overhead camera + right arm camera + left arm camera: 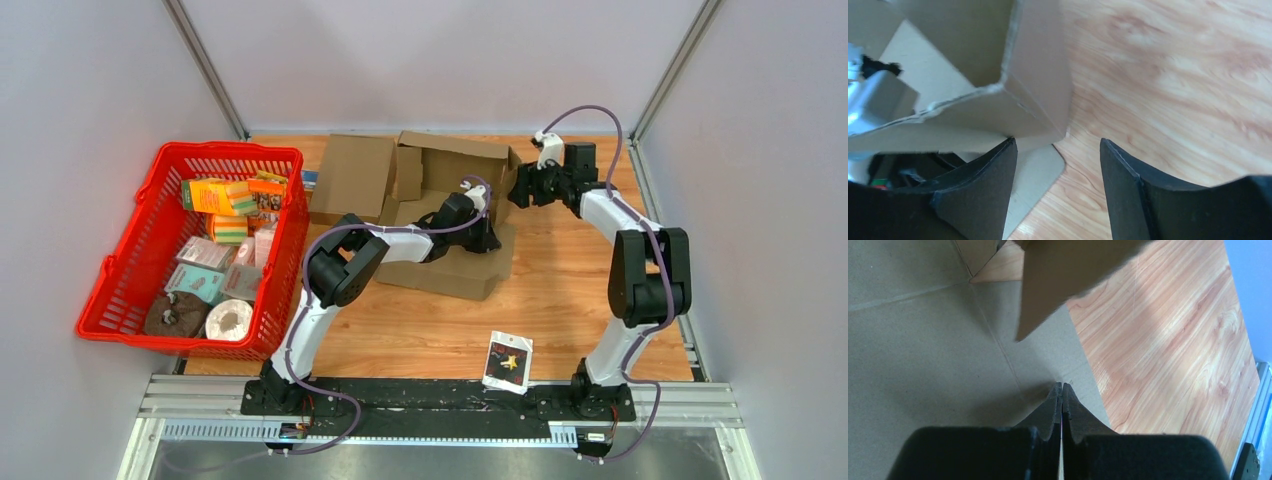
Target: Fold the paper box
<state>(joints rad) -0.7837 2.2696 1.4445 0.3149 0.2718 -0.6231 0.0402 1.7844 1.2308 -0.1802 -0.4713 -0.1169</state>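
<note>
The brown cardboard box (445, 190) lies partly unfolded at the back middle of the table, with flaps spread left and front. My left gripper (487, 232) is shut and empty, its tips pressed on the box's flat front panel (923, 365) near its right edge. My right gripper (519, 190) is open at the box's upright right corner (1013, 95). Its left finger (983, 185) touches the wall's lower edge; its right finger (1133, 185) stands over bare wood.
A red basket (120, 290) with several packaged goods stands at the left. A small black-and-white packet (508, 360) lies near the front edge. Grey walls enclose the wooden table (570, 290) on three sides.
</note>
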